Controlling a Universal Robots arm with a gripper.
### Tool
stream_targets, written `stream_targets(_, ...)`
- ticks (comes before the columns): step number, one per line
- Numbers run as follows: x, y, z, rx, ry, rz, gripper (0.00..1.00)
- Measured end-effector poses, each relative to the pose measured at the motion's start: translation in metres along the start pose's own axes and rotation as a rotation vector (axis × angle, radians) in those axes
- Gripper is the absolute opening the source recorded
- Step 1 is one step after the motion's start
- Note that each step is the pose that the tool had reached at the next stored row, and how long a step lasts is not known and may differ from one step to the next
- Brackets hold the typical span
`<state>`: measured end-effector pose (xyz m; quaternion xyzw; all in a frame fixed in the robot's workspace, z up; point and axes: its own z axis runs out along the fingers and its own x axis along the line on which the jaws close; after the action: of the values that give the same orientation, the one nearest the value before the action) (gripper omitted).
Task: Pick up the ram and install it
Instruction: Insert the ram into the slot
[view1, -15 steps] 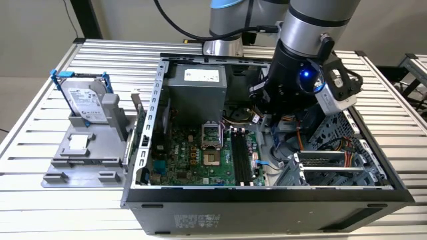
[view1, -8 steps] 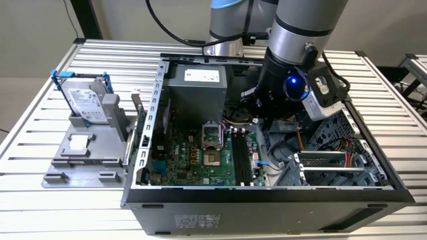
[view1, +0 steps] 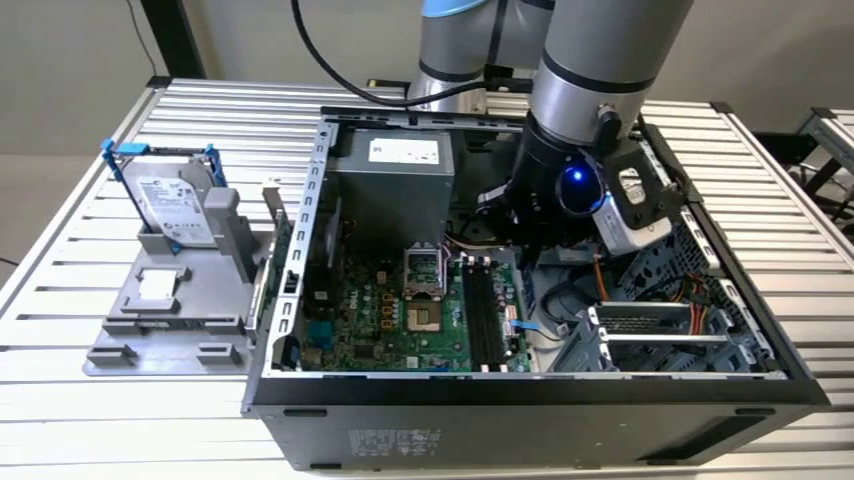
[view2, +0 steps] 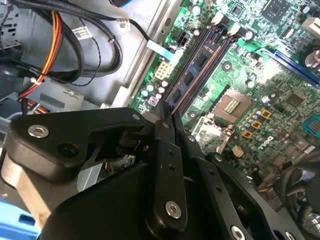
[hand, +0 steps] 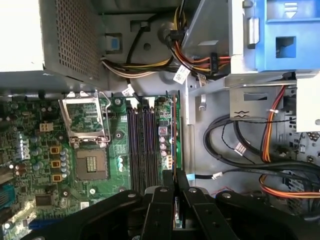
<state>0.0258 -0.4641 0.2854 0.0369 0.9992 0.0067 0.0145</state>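
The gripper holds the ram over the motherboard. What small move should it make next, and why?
Probably a small sideways shift toward the memory slots, before any lowering. In the first wrist view the gripper is shut on the ram, which runs parallel to the slots but hangs beside them, not above one.

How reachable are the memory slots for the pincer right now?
Probably yes. In the first wrist view the pincer, shut on the ram, hovers beside the memory slots, which look empty and open from above; the cables lie off to the side.
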Motion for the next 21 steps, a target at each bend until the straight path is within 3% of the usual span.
stream_targets(5, 0.0, 0.0, 0.0013, 0.0004, 0.0065, 0.001, 0.0)
stream_targets(21, 0.0025, -0.0006, 0.03, 0.0007, 0.009, 0.001, 0.0)
